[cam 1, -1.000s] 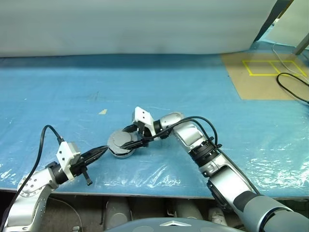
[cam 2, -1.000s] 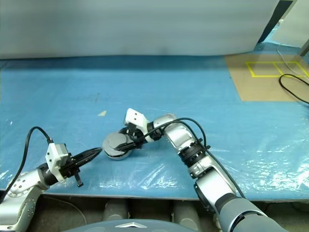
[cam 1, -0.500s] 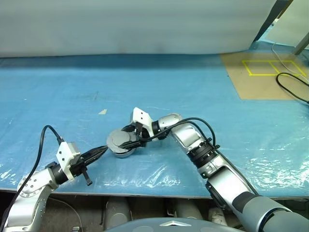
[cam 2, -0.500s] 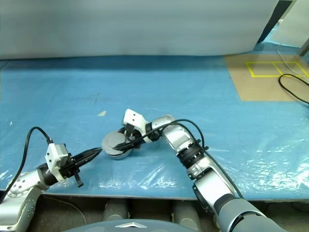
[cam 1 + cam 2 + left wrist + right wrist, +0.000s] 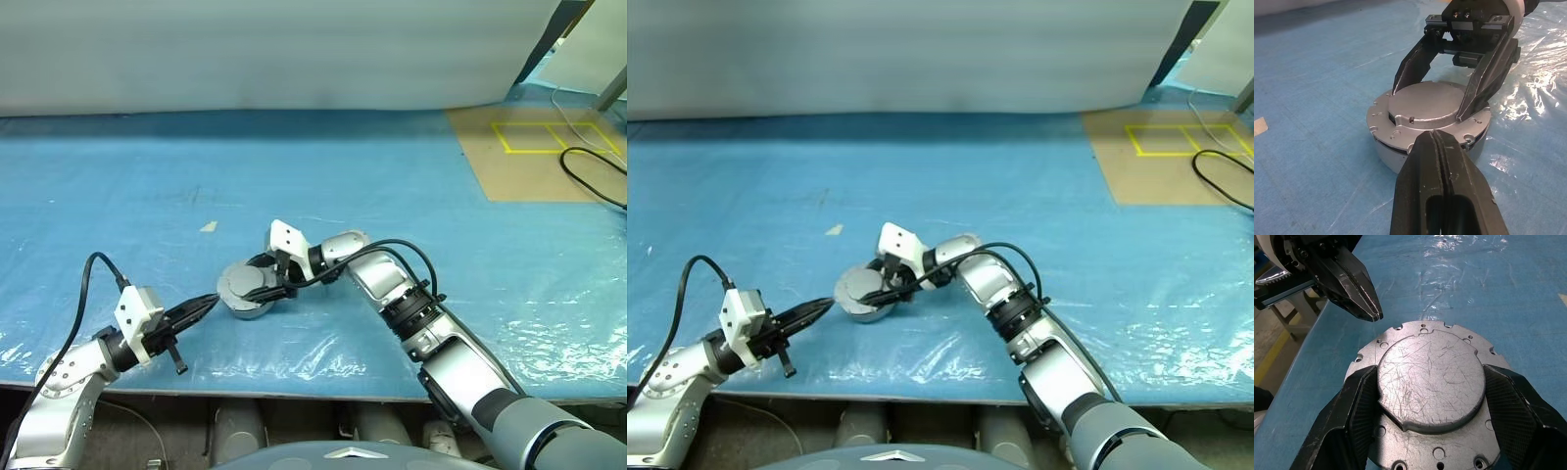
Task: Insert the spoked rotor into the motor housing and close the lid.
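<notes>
On the blue plastic-covered table we find the round silvery motor housing with its plain light-grey disc lid on but not fully seated. Our right gripper grasps the lid's raised centre; our left gripper sits clenched, empty, just beside. We judge the task nearly complete; only seating the lid flush and release remain.

The right gripper straddles the raised centre of the lid, one finger on each side, so those flanks are blocked. The left gripper, its fingers pressed together, sits just beside the motor housing on the near-left, with a thin gap between. The blue plastic-covered table lies bare beyond the housing and to both sides.
</notes>
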### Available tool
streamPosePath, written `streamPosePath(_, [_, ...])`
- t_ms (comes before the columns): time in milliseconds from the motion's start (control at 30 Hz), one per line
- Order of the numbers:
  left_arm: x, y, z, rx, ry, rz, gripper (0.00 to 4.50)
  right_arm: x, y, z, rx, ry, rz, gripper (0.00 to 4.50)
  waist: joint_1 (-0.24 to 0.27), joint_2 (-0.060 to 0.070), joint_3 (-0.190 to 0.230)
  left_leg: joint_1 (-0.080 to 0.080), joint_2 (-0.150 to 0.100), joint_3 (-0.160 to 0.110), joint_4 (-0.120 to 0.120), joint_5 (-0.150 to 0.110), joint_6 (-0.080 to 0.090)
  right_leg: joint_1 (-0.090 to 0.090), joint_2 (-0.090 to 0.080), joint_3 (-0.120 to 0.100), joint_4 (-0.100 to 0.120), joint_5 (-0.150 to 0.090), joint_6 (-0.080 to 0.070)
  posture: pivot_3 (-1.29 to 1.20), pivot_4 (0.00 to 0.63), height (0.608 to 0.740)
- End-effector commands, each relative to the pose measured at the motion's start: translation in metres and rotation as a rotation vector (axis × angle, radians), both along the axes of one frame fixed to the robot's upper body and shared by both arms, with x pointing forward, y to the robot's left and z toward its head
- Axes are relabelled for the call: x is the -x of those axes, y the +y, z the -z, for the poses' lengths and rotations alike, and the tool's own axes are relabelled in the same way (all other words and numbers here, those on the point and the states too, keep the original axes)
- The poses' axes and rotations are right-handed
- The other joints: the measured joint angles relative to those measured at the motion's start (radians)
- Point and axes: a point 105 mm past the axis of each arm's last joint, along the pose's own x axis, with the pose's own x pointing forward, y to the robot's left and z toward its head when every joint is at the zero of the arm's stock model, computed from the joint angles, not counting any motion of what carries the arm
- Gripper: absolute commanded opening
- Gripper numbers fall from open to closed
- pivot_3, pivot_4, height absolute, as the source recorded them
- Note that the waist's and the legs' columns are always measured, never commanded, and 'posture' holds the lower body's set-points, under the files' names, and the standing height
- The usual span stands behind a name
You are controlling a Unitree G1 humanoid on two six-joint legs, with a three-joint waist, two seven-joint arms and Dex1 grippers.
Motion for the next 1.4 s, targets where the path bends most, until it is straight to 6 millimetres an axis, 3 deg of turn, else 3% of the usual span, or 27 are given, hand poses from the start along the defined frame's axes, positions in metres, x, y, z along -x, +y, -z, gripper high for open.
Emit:
streamPosePath(33, [-0.001,-0.003,-0.005,0.005,-0.027,0.011,0.0,0.002,-0.006,0.019,0.06,0.034,0.008,2.96,0.0,0.0,0.0,0.0,0.0,0.0,0.0,0.0,0.0,0.0,0.0,0.0,0.0,0.0,0.0,0.0,0.15,0.74])
streamPosePath(567, [-0.004,-0.011,-0.005,0.017,-0.038,0.025,0.0,0.001,-0.038,0.067,0.231,-0.022,-0.022,2.96,0.002,0.001,-0.004,0.007,-0.001,0.0,0.0,-0.001,0.001,0.007,-0.002,0.001,0.0,0.0,0.0,0.0,0.15,0.74])
streamPosePath(800, [-0.004,-0.014,-0.005,0.023,-0.039,0.034,0.0,-0.003,-0.032,0.052,0.172,0.065,0.011,2.96,0.004,0.001,-0.007,0.008,-0.001,0.0,-0.001,-0.001,0.001,0.009,-0.002,0.001,0.0,0.0,0.0,0.0,0.15,0.74])
streamPosePath(1067, [-0.006,-0.019,-0.005,0.031,-0.041,0.046,0.0,-0.005,-0.053,0.057,0.244,0.038,-0.005,2.96,0.012,0.001,-0.007,0.006,-0.001,0.0,-0.001,-0.001,0.001,0.008,-0.003,0.001,-0.002,0.0,0.0,0.0,0.15,0.74])
streamPosePath(1400, [-0.018,-0.039,-0.002,0.031,-0.078,0.084,0.0,0.002,-0.037,0.051,0.191,0.029,-0.011,2.96,0.02,0.001,-0.007,0.006,-0.001,0.0,-0.001,-0.001,0.001,0.008,-0.003,0.001,-0.002,0.0,0.001,0.0,0.15,0.74])
